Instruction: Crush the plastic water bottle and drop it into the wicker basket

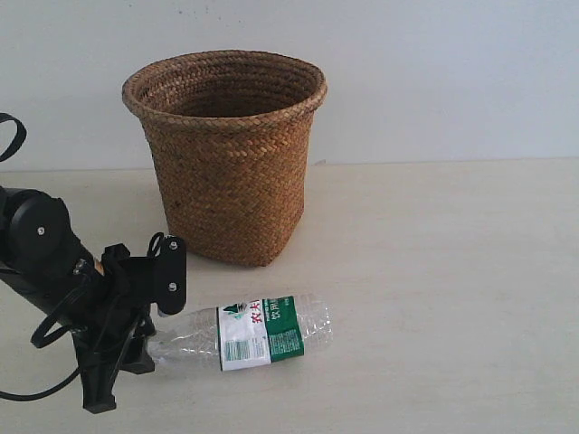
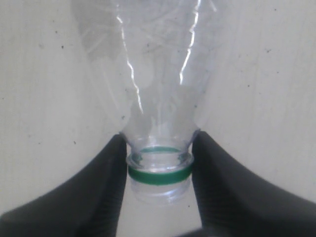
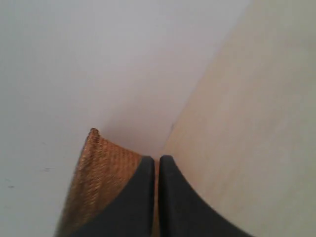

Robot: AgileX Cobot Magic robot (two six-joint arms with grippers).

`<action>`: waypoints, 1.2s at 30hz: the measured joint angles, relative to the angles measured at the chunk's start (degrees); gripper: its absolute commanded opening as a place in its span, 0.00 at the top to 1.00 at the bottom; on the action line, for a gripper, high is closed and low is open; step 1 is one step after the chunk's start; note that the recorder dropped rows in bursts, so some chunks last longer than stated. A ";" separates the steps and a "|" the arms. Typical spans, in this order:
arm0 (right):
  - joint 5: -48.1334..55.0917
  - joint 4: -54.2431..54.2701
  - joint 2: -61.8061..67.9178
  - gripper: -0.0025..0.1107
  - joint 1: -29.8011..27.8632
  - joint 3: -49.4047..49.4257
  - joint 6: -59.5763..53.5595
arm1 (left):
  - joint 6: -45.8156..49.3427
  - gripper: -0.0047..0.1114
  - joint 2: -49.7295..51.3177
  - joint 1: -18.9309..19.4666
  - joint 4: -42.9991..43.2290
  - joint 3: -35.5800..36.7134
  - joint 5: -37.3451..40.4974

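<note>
The plastic water bottle (image 1: 262,333) lies on its side on the table in front of the wicker basket (image 1: 231,190), with its neck toward the left arm. It is clear, with a white-and-green label; I see a green ring at the neck and no cap. My left gripper (image 1: 152,348) is shut on the bottle's neck. In the left wrist view the gripper (image 2: 160,137) has a black finger pressed against each side of the neck of the bottle (image 2: 153,74). My right gripper (image 3: 158,159) is shut on nothing, with the basket (image 3: 98,182) behind it. It is outside the exterior view.
The basket stands upright near the white back wall (image 1: 452,72), its mouth open upward. The pale table (image 1: 452,298) stretches to the right of the bottle and basket. A black cable (image 1: 11,136) loops at the left edge.
</note>
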 measured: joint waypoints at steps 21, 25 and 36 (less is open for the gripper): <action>-13.55 47.74 0.00 0.98 0.00 1.09 0.00 | 0.00 0.92 0.00 0.00 -0.89 0.00 0.00; -13.09 48.32 0.00 0.98 0.00 1.41 0.00 | 0.00 0.92 0.00 0.00 -0.89 0.00 0.00; -13.57 50.31 0.00 0.98 0.00 1.41 0.00 | 0.00 0.92 0.00 0.00 -0.89 0.00 0.00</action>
